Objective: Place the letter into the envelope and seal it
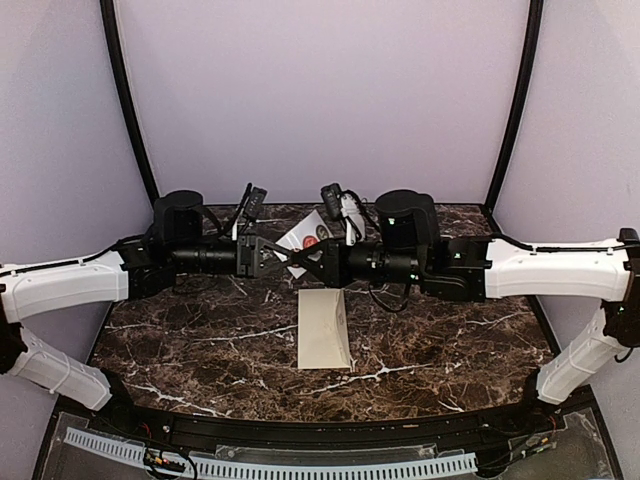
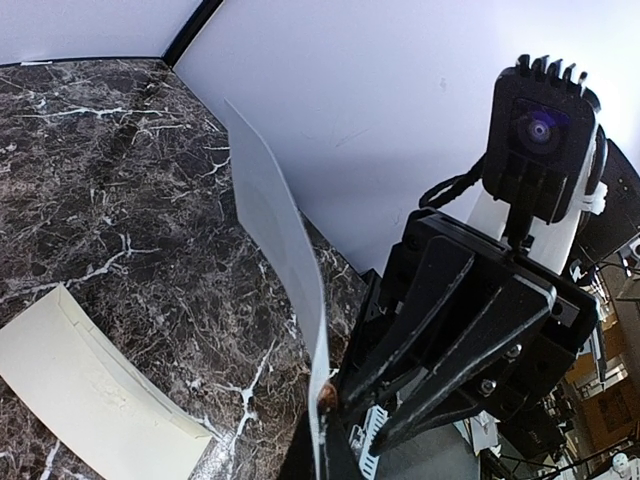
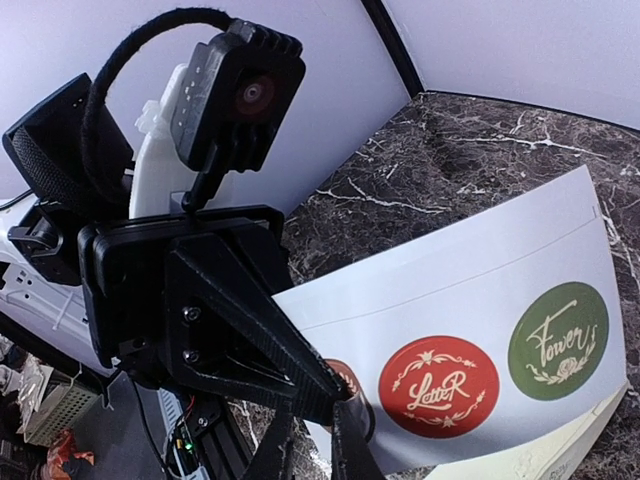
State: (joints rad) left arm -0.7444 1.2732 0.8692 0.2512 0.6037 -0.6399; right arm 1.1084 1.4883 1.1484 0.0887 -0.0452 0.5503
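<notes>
The cream envelope (image 1: 325,328) lies flat on the marble table, below both grippers; it also shows in the left wrist view (image 2: 90,400) and the right wrist view (image 3: 545,455). No letter shows. Above it, my left gripper (image 1: 283,252) (image 2: 325,445) is shut on the edge of a white sticker strip (image 1: 303,238) (image 2: 280,240) (image 3: 480,290) and holds it in the air. The strip carries a red sticker (image 3: 438,385), a green sticker (image 3: 558,340) and a partly hidden brown sticker (image 3: 352,382). My right gripper (image 1: 306,262) (image 3: 310,445) faces the left one, its tips slightly open at the brown sticker.
The dark marble table (image 1: 200,340) is walled by pale purple panels on three sides. Both arms stretch in from the sides and meet over the far middle. A clear guard with a white cable strip (image 1: 300,465) runs along the near edge.
</notes>
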